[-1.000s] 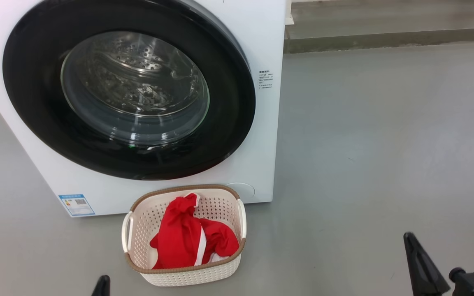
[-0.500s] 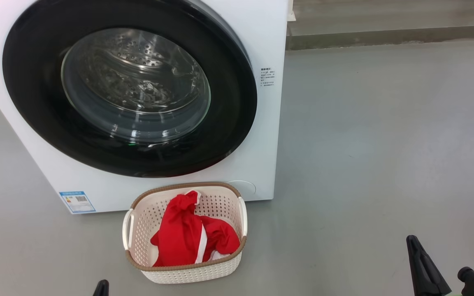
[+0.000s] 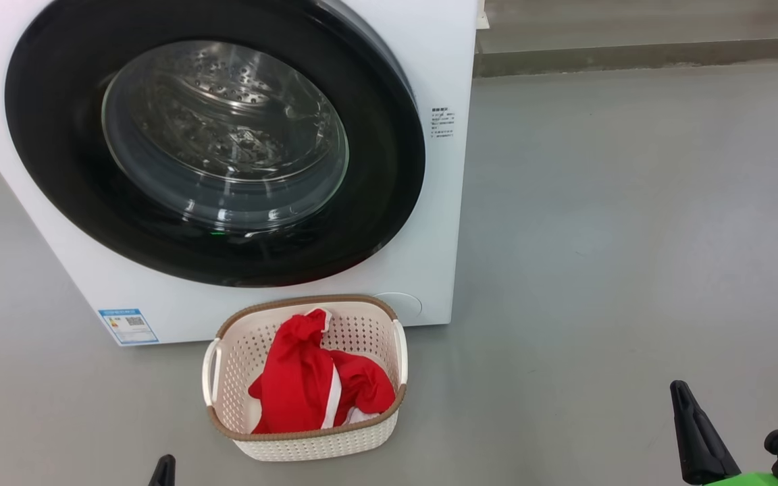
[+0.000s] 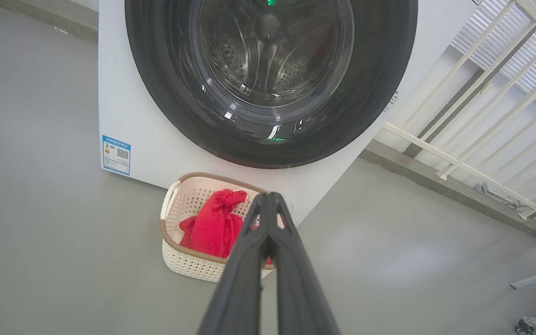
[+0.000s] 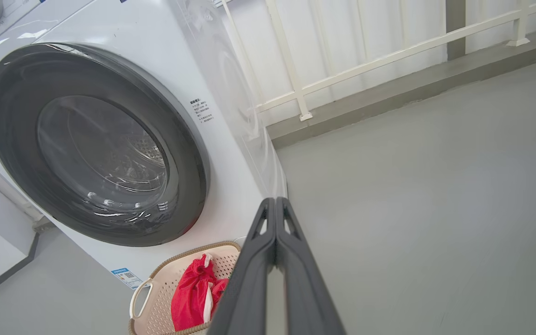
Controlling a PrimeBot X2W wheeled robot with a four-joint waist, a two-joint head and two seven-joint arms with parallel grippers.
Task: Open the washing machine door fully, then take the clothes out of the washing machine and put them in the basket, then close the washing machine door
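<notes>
Observation, head view: across the last second the whole picture drifts. The washing machine (image 3: pixel 439 223) and the basket (image 3: pixel 321 447) slide slightly up and to the right in the frame together, keeping their spacing, so I read this as the camera moving, not the things. Nothing on the floor (image 3: pixel 598 236) shifts relative to anything else. The washing machine door (image 3: pixel 51 135) sits flat against the machine front, its black rim flush in all three views, so it is closed. Through the glass the steel drum shows no red fabric. The clothes (image 3: pixel 301 388) lie bunched inside the basket, a white stripe facing up, one end draped toward the far rim. The basket stands on the floor just in front of the machine, below the door. Left hand (image 4: pixel 268 200): clenched, fingers pressed tip to tip, grasping nothing, held above and in front of the basket. Right hand (image 5: pixel 275 203): likewise clenched and empty, well off to the right of the machine; its tip sits slightly further right in the head view than before. Judgement: all three steps look done, and both arms appear to be retreating to rest. No further contact seems needed.
</notes>
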